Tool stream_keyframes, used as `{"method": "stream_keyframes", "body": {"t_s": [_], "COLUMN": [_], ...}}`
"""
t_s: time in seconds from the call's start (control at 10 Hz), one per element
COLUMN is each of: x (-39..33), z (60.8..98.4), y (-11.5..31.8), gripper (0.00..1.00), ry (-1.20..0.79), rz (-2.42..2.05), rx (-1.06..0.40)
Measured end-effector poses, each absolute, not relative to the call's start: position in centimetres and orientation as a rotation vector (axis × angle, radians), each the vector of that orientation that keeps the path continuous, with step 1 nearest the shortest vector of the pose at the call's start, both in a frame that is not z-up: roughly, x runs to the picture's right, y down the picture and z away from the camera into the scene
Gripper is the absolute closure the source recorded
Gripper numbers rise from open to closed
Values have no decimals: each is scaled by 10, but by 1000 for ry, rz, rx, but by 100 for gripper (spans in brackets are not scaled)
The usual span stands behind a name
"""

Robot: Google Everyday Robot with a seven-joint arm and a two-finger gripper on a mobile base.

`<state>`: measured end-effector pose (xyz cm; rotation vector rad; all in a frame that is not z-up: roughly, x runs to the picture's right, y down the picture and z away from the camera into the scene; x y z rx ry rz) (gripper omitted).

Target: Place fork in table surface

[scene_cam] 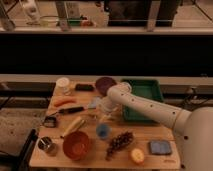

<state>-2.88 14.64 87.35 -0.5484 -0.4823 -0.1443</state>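
Your gripper (103,108) low over the rectangular light-brown wooden table surface (142,133), its grip unreadable, wire-thin fork too fine to locate, green tray (156,89) alongside, bare wood at its near edge

The wooden table (145,131) carries a green tray (146,90) at its far right. On it also lie a purple bowl (105,84), a white cup (63,85), a spatula (75,109), a blue cup (103,131), an orange bowl (76,145), a metal cup (47,146), grapes (120,142) and a blue sponge (160,147). The hand (103,109) hangs low over the middle of the table, just beside the spatula.
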Motion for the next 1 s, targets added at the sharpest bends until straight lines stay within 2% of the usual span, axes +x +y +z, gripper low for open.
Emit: {"method": "stream_keyframes", "body": {"t_s": [1.0], "x": [-26], "z": [879], "y": [146], "gripper": [38], "ry": [-413], "rz": [-133], "rx": [-596]}}
